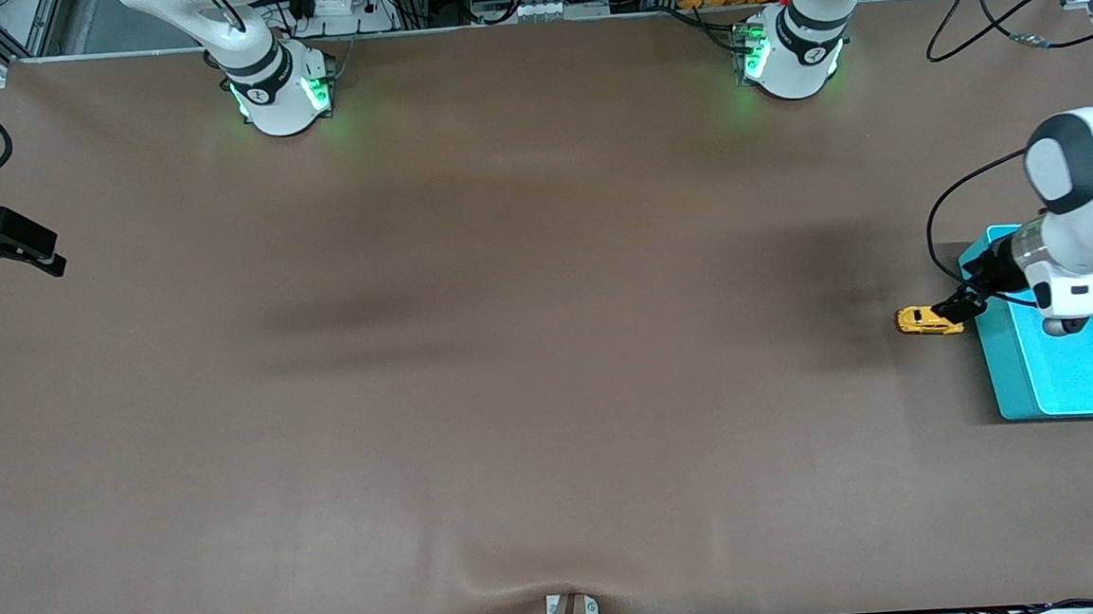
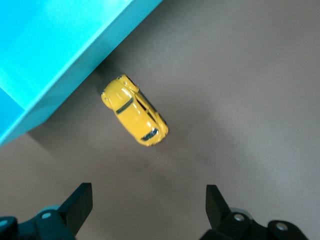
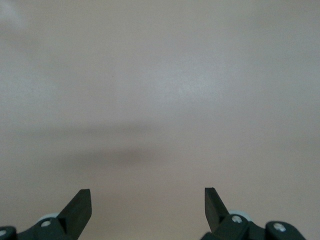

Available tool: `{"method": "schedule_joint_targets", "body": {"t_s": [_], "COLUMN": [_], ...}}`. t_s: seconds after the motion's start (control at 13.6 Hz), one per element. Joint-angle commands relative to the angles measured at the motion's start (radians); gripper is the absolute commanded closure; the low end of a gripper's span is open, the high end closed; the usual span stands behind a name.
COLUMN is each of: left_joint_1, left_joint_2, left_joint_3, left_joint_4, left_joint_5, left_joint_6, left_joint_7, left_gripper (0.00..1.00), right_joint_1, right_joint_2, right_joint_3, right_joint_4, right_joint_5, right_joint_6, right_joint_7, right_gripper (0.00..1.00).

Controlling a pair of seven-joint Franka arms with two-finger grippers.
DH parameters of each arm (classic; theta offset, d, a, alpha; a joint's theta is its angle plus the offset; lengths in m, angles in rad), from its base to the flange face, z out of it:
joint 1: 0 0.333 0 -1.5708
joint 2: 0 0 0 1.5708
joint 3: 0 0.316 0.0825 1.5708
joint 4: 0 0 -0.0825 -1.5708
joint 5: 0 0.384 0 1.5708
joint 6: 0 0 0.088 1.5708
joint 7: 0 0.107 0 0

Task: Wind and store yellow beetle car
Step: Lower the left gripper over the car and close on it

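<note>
White arms, grey joints, green base lights, black cables

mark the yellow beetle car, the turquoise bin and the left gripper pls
yellow beetle car [image 2: 134,110]: left wrist view, on its roof.
turquoise bin [image 1: 1082,379]: front view, on its bare floor.
left gripper [image 2: 149,202]: left wrist view, midway between its open fingertips.

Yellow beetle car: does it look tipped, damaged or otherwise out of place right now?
Nothing stands out. The yellow beetle car sits upright on the table beside the turquoise bin, apart from its wall. The left gripper hovers open over it, nothing held; the right gripper waits open at the right arm's end.
</note>
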Motion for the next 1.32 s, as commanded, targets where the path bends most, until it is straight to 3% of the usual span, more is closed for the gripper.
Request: {"method": "schedule_joint_targets", "body": {"t_s": [0.0, 0.37, 0.66, 1.25], "left_joint_1": [0.01, 0.038, 0.104, 0.107], "left_joint_2": [0.006, 0.086, 0.127, 0.21], "left_joint_3": [-0.006, -0.002, -0.002, 0.001], "left_joint_4": [-0.077, -0.077, -0.08, -0.092], "left_joint_5": [-0.02, -0.019, -0.017, 0.039], "left_joint_6": [0.148, 0.261, 0.32, 0.358], "left_joint_7": [-0.166, -0.343, -0.358, -0.357], "left_gripper": [0.0, 0.0, 0.0, 0.0], "right_joint_1": [0.007, 0.006, -0.017, -0.02], "right_joint_2": [-0.024, -0.022, -0.024, -0.024], "right_joint_3": [-0.007, -0.009, -0.015, -0.017], "right_joint_4": [-0.021, -0.01, -0.009, -0.009], "right_joint_5": [0.003, 0.0, 0.009, 0.015], "right_joint_6": [0.002, -0.009, -0.021, -0.027], "right_joint_7": [0.019, 0.017, 0.026, 0.026], "right_gripper": [0.0, 0.0, 0.0, 0.0]}}
